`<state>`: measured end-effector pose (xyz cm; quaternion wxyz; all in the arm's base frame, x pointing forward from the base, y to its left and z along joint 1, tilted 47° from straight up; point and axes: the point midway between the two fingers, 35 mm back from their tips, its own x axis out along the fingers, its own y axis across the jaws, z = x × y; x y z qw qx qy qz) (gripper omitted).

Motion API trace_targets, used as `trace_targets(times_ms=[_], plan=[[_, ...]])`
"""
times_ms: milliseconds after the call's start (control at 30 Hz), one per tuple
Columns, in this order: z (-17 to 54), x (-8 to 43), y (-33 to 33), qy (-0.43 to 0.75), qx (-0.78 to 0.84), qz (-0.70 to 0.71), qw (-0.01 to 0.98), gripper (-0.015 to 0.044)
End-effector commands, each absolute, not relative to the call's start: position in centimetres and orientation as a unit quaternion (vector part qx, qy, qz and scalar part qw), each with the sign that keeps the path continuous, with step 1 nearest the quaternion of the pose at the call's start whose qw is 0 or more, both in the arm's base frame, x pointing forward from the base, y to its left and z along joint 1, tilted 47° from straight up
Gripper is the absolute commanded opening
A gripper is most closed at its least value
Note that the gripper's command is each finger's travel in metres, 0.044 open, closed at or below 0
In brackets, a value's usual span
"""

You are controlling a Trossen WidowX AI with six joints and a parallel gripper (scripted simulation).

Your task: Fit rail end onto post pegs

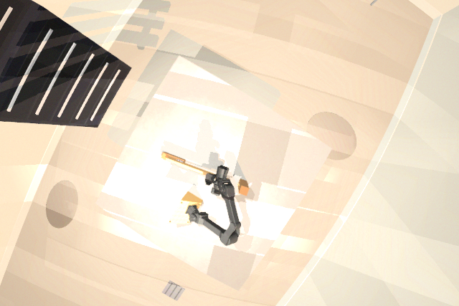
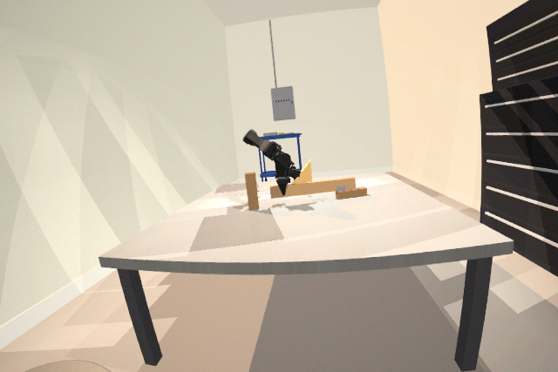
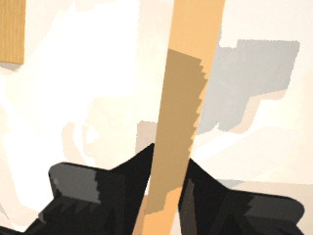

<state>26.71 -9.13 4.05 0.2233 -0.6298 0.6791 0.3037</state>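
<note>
Across the exterior view, the wooden post stands upright, apart from the rail's near end; next, the gripper has its fingers slightly open, clamped on the rail, which reaches right behind the footboard block; seating is unclear

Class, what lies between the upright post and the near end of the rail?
Only a gap: the exterior view shows the post standing apart from the rail.
</note>
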Motion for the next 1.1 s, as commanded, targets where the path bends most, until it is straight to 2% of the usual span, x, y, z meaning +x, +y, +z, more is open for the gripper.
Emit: trace_targets(times_ms=[0,1067], plan=[[4.29,26.88,-9.16,0.678,-0.631,0.305,0.223,0.0000],[4.86,27.03,-9.99,0.678,-0.631,0.305,0.223,0.0000]])
